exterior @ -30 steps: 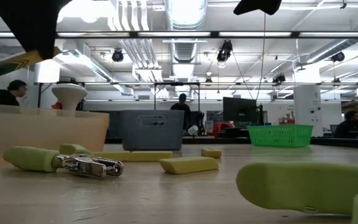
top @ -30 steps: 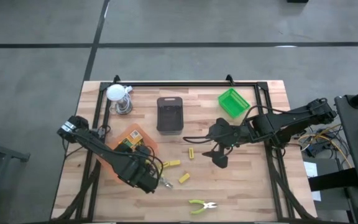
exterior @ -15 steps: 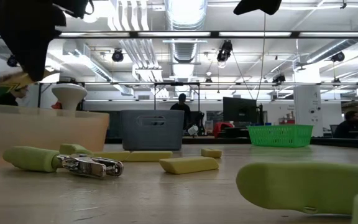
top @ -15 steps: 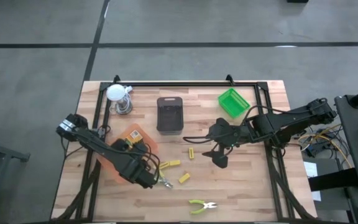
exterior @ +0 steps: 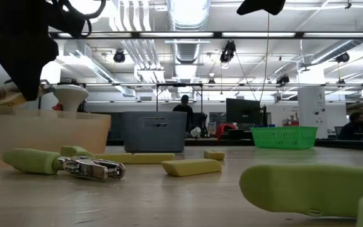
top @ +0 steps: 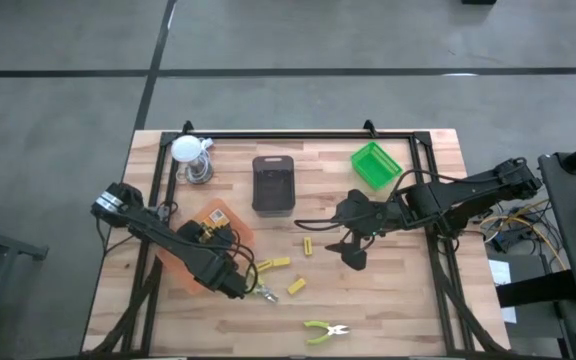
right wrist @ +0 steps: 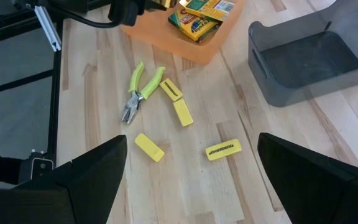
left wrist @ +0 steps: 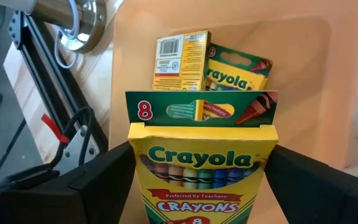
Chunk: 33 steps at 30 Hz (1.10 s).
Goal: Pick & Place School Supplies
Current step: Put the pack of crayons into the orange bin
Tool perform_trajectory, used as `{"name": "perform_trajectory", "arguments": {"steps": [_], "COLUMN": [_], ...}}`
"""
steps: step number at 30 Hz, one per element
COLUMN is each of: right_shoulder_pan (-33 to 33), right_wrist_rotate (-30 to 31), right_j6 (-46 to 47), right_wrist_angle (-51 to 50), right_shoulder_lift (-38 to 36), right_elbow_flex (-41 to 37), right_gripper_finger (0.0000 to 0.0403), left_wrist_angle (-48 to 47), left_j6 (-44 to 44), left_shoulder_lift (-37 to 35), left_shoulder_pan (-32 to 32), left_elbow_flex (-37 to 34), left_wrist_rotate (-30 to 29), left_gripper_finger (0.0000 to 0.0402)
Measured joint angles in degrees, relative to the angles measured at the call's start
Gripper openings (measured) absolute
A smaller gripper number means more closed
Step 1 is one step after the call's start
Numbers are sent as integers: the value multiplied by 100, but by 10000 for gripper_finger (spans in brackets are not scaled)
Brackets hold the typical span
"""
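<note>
Your left hand (left wrist: 197, 205) grips a crayon box (left wrist: 202, 165) above the orange tray (left wrist: 328, 81), near the table's left edge, where two boxes (left wrist: 207, 62) already lie. Release it tilted and it may catch the rim and tip out. Your right hand (top: 356, 252) waits open mid-table, holding nothing.
</note>
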Motion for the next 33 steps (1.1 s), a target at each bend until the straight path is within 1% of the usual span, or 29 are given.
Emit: {"name": "perform_trajectory", "arguments": {"steps": [8, 18, 22, 25, 33], "right_shoulder_pan": [-2, -2, -1, -2, -2], "right_wrist_rotate": [1, 1, 0, -1, 1], "right_j6": [1, 1, 0, -1, -1], "right_wrist_angle": [0, 0, -1, 0, -2], "right_shoulder_lift": [0, 0, 0, 0, 0], "right_elbow_flex": [0, 0, -1, 0, -2], "right_gripper_finger": [354, 354, 354, 354, 354], "left_wrist_angle": [608, 715, 1020, 1288, 1410], "left_j6": [168, 406, 466, 468, 498], "left_shoulder_lift": [0, 0, 0, -2, -183], "left_shoulder_pan": [-2, 8, 16, 22, 33], "left_elbow_flex": [-309, -409, -584, -728, -807], "left_wrist_rotate": [202, 234, 261, 407, 444], "left_gripper_finger": [342, 342, 342, 342, 342]}}
